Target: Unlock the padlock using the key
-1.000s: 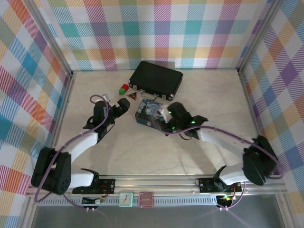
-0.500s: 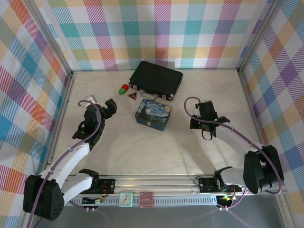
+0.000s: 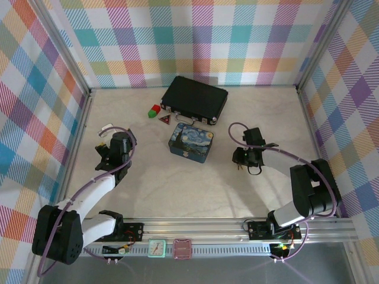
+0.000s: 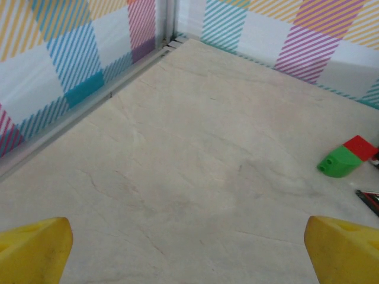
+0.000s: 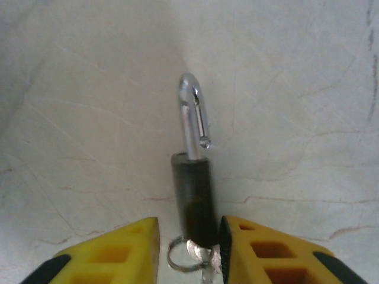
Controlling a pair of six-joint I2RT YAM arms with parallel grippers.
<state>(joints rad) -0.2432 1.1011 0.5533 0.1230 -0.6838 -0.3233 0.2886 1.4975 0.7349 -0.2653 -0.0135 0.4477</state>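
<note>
- Padlock (image 5: 190, 177) shackle stands sprung; right hand (image 5: 189, 220) has just slackened around it, right of the blue tin (image 3: 191, 142).
- We judge unlocking done; left hand (image 4: 189, 251) wide, empty.

Dark padlock (image 5: 192, 195), shackle (image 5: 190, 112) open; key (image 5: 207, 260) at base.
</note>
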